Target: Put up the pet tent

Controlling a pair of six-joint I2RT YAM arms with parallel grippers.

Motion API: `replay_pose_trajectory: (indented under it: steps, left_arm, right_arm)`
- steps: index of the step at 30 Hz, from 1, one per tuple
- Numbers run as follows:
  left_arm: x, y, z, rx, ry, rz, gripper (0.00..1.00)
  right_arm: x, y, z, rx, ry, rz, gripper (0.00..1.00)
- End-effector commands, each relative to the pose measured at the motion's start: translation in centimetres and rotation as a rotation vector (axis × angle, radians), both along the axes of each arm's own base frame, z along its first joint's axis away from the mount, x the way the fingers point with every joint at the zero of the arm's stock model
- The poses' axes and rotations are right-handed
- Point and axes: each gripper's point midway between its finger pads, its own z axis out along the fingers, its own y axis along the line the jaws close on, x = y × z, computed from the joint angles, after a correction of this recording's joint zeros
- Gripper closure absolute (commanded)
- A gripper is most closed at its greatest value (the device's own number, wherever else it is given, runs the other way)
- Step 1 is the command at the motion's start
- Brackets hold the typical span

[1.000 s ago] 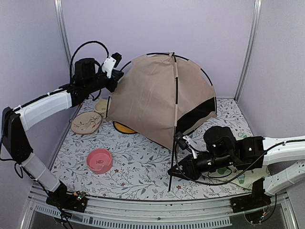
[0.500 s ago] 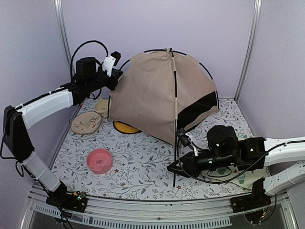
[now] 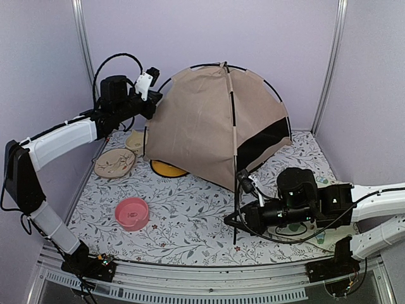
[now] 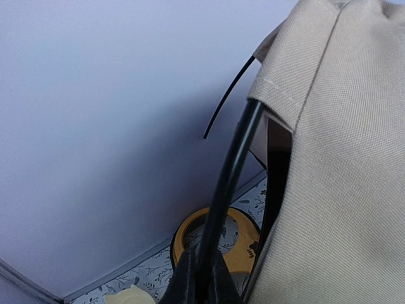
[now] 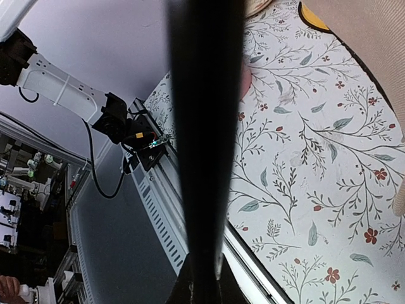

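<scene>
The pet tent [image 3: 209,126] is a big tan fabric dome with black poles, standing at the back middle of the table. My left gripper [image 3: 154,104] is shut on the black pole at the tent's upper left edge. In the left wrist view the pole [image 4: 231,171] runs up from my shut left gripper [image 4: 202,286] beside the tan fabric [image 4: 342,158]. My right gripper [image 3: 236,218] is shut on the front pole [image 3: 235,190], which stands nearly upright with its lower end near the table. In the right wrist view that pole [image 5: 205,126] fills the middle, above the right gripper [image 5: 202,288].
A pink bowl [image 3: 132,213] sits front left. A tan printed mat [image 3: 114,163] and a cream piece [image 3: 134,140] lie at the left wall. The yellow feeder [image 3: 166,168] [image 4: 221,244] pokes out under the tent's left side. Purple walls enclose the floral table [image 3: 190,215].
The front pole has swung more upright and shifted right with the right arm. The tent's peak has risen a little. The left gripper has held its place on the pole.
</scene>
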Motion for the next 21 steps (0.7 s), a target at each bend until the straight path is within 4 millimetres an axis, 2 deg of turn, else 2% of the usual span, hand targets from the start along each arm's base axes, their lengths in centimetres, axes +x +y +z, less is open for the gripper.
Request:
replay_pose_trajectory:
  steps: [1, 3, 5, 8, 12, 21]
  left_arm:
    - [0.5, 1.4, 3.0, -0.074, -0.059, 0.041, 1.0]
    - [0.2, 1.4, 3.1, -0.072, -0.069, 0.03, 1.0]
    - [-0.1, 1.5, 3.0, -0.068, -0.077, 0.027, 1.0]
    - [-0.1, 1.7, 2.8, -0.058, -0.078, 0.03, 1.0]
    - [0.0, 2.0, 2.8, -0.062, -0.077, 0.033, 1.0]
    - [0.2, 2.0, 2.6, -0.069, -0.071, 0.029, 1.0]
  right_arm:
    - [-0.3, 1.2, 1.6, 0.028, -0.027, 0.047, 0.96]
    - [-0.4, 1.7, 1.6, 0.003, -0.038, 0.072, 0.86]
    - [-0.3, 1.8, 1.8, -0.01, -0.05, 0.073, 0.7]
    - [0.0, 1.2, 2.3, -0.005, -0.067, 0.054, 0.6]
    - [-0.1, 0.6, 2.8, 0.01, -0.068, 0.042, 0.57]
    - [-2.0, 1.0, 1.3, -0.003, 0.005, 0.136, 0.63]
